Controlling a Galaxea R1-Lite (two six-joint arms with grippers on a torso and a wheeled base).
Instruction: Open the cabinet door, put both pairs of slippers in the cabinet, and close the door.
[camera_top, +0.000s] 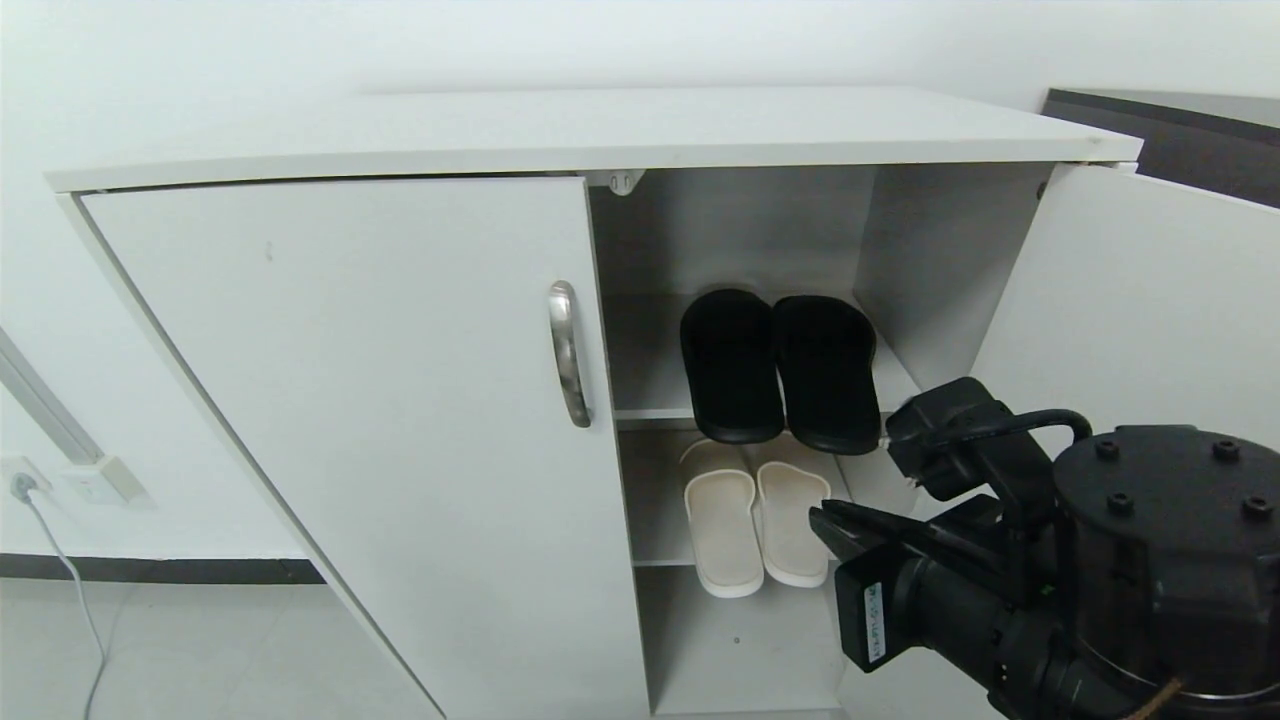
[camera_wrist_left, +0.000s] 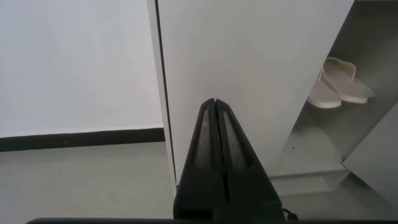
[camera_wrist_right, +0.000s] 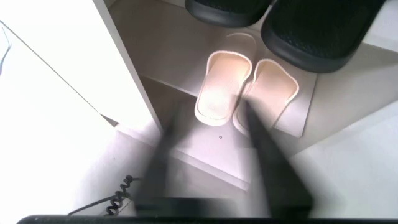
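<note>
The white cabinet (camera_top: 600, 125) has its left door (camera_top: 350, 400) closed, with a metal handle (camera_top: 565, 352) on it, and its right door (camera_top: 1130, 300) swung open. A pair of black slippers (camera_top: 780, 365) lies on the upper shelf, and a pair of cream slippers (camera_top: 755, 515) on the shelf below. My right gripper (camera_top: 835, 530) hangs just outside the opening, level with the cream slippers (camera_wrist_right: 245, 90), open and empty (camera_wrist_right: 211, 134). The black slippers (camera_wrist_right: 298, 22) sit above them. My left gripper (camera_wrist_left: 214, 109) is shut and empty, low in front of the closed door (camera_wrist_left: 249, 62), with the cream slippers (camera_wrist_left: 339, 84) off to one side.
A wall socket with a cable (camera_top: 20, 487) sits low on the wall left of the cabinet. Grey floor (camera_top: 180, 650) lies in front. The bottom compartment (camera_top: 740, 640) holds nothing. The open right door stands out beside my right arm.
</note>
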